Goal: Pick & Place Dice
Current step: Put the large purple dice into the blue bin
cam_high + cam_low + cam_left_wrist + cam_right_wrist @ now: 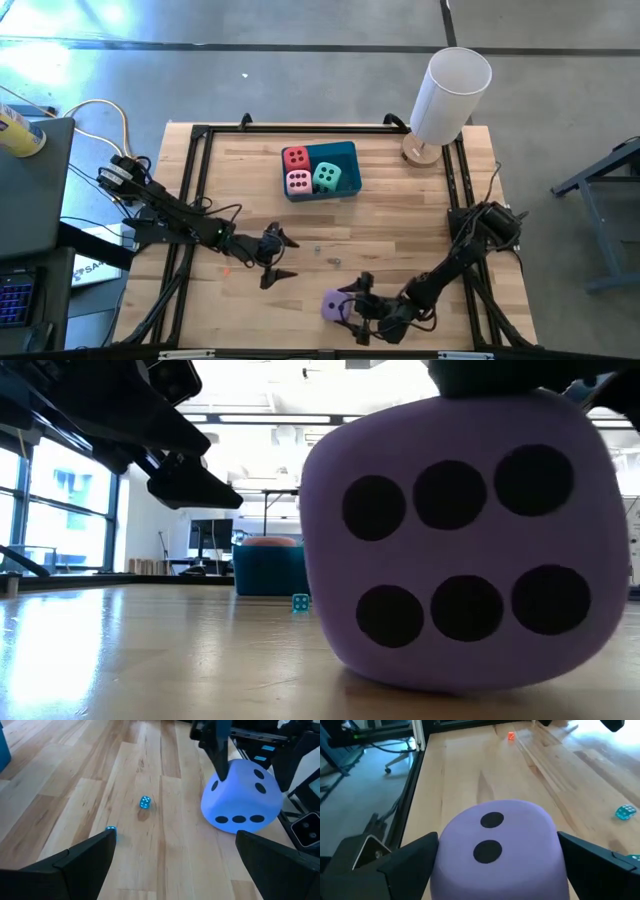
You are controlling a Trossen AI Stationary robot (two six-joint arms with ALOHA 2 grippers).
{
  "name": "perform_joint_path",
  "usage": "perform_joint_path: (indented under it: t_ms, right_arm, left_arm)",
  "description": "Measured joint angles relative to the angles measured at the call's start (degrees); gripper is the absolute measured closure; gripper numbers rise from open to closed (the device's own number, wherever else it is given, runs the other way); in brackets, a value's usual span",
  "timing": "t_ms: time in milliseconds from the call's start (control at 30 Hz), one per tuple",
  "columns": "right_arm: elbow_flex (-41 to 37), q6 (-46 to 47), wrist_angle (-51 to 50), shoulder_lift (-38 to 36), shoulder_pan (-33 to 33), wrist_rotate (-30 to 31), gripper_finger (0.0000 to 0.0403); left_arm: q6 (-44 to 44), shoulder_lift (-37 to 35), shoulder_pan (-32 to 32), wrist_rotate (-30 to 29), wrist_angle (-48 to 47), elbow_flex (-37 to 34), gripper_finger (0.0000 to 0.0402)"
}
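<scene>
A purple die [333, 305] rests at a slight tilt on the wooden table [400, 215] near its front edge, and it fills the low view [465, 540]. My right gripper [349, 308] is open, with one finger on each side of that die [497, 850]. At the far middle, a blue bin [345, 152] holds a red die [296, 158], a pink die [298, 182] and a teal-green die [326, 178]. Over the table's left middle, my left gripper [288, 257] is open and holds nothing. My right gripper has its fingers [220, 755] level with the purple die's two opposite sides [445, 845], coming from the table's right and slanting down. The die sits slightly tilted on the table. I cannot tell whether the fingers touch it.
Two tiny teal dice [144, 802] [110, 828] lie on the table between the grippers, and a tiny orange one [511, 736] lies farther left. A white cylinder on a wooden base [450, 90] stands at the far right corner. Black rails [190, 200] run along the table's edges.
</scene>
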Motion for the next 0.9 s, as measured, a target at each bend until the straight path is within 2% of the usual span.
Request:
perform_joint_path:
  t_ms: [333, 600, 900]
  right_arm:
    - [-0.04, 3.20, -1.11, 0.37, -1.56, -4.42, 0.0022]
    - [0.07, 7.48, -0.15, 1.41, -3.43, -9.26, 0.0091]
    - [-0.02, 7.68, 0.03, 1.50, -3.39, -9.57, 0.0095]
  left_arm:
    - [-0.33, 0.00, -0.82, 0.09, 0.00, 0.00, 0.0002]
    - [-0.57, 0.00, -0.92, 0.07, 0.00, 0.00, 0.0002]
    - [-0.70, 0.00, -1.86, 0.07, 0.02, 0.00, 0.0002]
